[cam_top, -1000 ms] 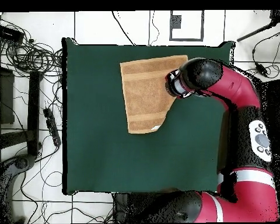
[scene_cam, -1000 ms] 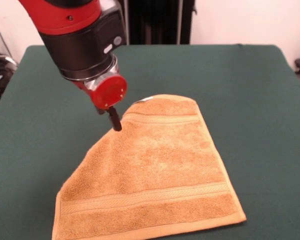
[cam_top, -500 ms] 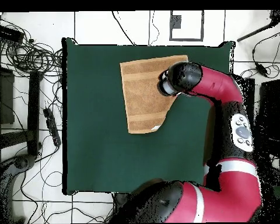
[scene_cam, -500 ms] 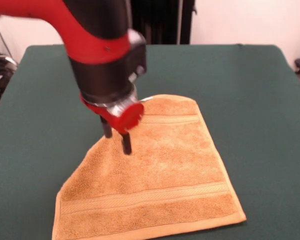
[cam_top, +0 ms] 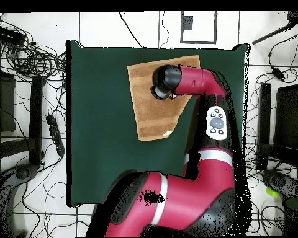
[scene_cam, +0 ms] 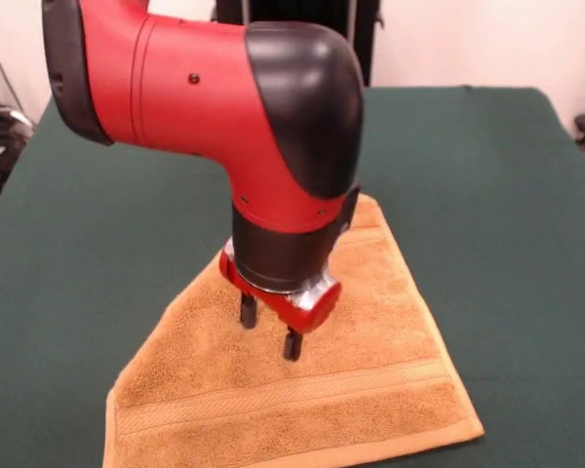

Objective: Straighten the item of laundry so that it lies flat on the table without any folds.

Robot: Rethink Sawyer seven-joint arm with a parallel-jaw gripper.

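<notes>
The item of laundry (scene_cam: 380, 322) is an orange-tan towel lying on the green table (scene_cam: 487, 195) near its front edge. Its far left corner is folded in, so the left side runs diagonally; a stripe band crosses the near part. My gripper (scene_cam: 269, 329) points down over the towel's middle. It is open, with two black fingers (scene_cam: 247, 310) spread apart and nothing between them. The tips are close to the cloth, and contact cannot be told. In the overhead view the towel (cam_top: 145, 108) shows with one corner cut off diagonally, and the arm's wrist (cam_top: 162, 82) hides the gripper.
The green table (cam_top: 102, 155) reaches well beyond the towel on all sides but the front. Cables (cam_top: 33, 59) and black stands lie on the floor around it. The red arm (cam_top: 201, 80) stretches across the towel's right side in the overhead view.
The arm has swung from the towel's folded edge to over its middle, nearer the front camera. The towel has kept its shape and place.
</notes>
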